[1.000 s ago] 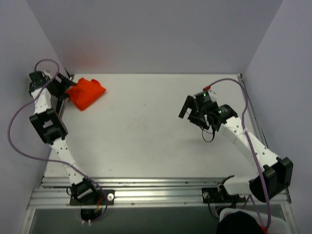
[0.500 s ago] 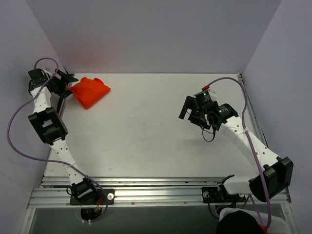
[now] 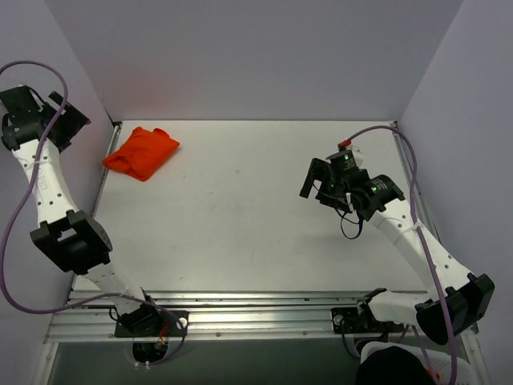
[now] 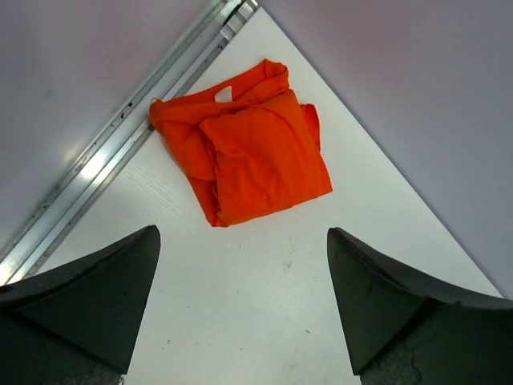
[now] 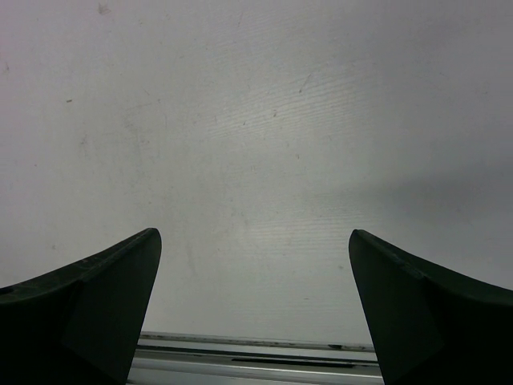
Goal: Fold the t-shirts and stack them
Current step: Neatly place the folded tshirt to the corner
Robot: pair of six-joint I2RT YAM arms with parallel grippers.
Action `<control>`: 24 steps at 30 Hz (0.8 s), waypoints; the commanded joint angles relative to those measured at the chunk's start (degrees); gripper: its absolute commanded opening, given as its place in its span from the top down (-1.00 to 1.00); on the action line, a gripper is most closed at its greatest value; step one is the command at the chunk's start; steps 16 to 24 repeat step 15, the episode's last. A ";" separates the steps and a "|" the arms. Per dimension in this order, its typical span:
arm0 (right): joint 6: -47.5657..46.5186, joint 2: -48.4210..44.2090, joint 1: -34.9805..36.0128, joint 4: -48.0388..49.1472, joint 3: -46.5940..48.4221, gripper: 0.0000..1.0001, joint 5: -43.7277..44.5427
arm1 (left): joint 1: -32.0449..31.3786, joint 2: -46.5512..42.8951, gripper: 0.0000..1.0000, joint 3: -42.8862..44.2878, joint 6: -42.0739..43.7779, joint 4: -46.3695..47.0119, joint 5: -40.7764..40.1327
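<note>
Left tool [image 4: 243,237] lifted; t-shirt [image 4: 256,152] by rail [image 4: 88,164].

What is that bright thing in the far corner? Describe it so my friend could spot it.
Look at the white table, then at its far left corner, beside the metal rail. There lies a bright orange-red cloth t-shirt, folded into a rumpled bundle. Its vivid colour and wrinkled cloth set it apart from the hard black-and-white left arm and right arm.
</note>
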 commanded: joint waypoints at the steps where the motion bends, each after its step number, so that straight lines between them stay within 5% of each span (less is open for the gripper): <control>1: -2.52 -1.77 0.18 -2.85 1.10 -0.99 2.58 | -2.20 -10.59 -0.88 -11.52 1.97 2.85 0.20; 5: -3.92 -2.04 0.09 -2.33 0.32 -0.99 2.67 | -17.10 -20.54 -0.88 -27.34 3.38 5.06 -2.76; 9: -4.81 -0.98 0.09 -1.71 -0.13 -0.99 2.23 | -25.66 -29.25 -0.88 -39.66 1.28 4.02 -7.93; 13: -5.60 -0.28 0.00 -0.48 -0.83 -0.99 1.53 | -29.11 -36.37 -0.88 -46.26 2.32 -0.72 -13.92; 24: -5.77 0.51 0.00 -0.39 -0.83 -0.99 1.27 | -29.02 -37.17 -0.88 -47.06 3.37 -1.34 -13.49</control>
